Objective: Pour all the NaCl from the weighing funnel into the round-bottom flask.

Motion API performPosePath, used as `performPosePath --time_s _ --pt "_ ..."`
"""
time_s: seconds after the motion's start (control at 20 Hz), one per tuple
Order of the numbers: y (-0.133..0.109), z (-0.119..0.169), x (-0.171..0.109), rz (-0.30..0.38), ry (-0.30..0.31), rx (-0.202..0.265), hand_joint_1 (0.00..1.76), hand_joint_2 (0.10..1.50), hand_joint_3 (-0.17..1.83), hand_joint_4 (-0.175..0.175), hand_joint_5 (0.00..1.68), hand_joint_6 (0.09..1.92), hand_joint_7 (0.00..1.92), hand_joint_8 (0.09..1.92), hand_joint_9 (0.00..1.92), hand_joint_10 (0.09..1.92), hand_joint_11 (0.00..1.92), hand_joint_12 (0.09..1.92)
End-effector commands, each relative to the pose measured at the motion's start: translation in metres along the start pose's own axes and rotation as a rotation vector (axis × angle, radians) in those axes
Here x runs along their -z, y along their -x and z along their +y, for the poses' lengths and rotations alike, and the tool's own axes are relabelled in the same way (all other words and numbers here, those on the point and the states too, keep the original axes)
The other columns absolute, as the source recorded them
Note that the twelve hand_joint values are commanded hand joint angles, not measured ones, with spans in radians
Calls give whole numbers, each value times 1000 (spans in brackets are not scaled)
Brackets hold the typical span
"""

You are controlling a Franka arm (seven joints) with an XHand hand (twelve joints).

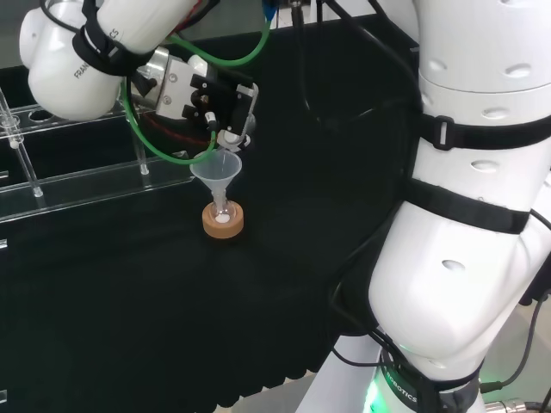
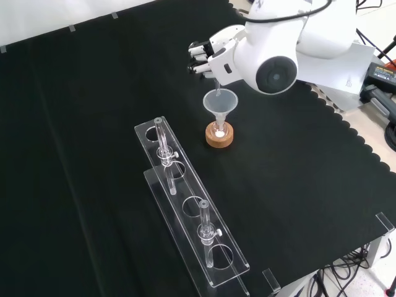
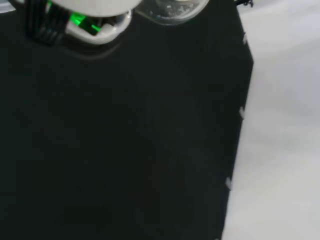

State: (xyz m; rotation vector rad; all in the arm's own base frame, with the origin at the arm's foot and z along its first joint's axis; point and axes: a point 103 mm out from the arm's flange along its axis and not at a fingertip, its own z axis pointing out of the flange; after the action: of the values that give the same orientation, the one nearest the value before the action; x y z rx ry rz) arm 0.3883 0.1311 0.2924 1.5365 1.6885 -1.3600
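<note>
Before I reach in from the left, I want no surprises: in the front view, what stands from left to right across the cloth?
Clear rack → cork ring holding the funnel-topped flask → white arm link.

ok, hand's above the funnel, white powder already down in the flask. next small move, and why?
Probably hold the tilt a little longer, or tip slightly more. The hand holds the weighing funnel with its tip over the clear funnel, and white powder sits in the flask on the cork ring. Whether any NaCl remains isn't visible.
</note>
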Motion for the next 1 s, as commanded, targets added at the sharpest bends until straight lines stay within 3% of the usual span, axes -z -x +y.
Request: performPosePath --time_s 0.05,0.35,0.75,1.0 --pt "4 2 -7 133 -15 29 1121 629 748 175 1225 800 645 641 1003 260 855 1005" --pt "10 4 -17 302 -28 54 1121 629 748 175 1225 799 645 641 1003 260 852 1005" --pt "17 5 -27 427 -19 56 1121 629 747 175 1225 799 645 641 1002 259 849 1006" --pt "19 4 -32 476 21 39 1121 629 748 175 1224 800 644 642 1001 259 845 1007"
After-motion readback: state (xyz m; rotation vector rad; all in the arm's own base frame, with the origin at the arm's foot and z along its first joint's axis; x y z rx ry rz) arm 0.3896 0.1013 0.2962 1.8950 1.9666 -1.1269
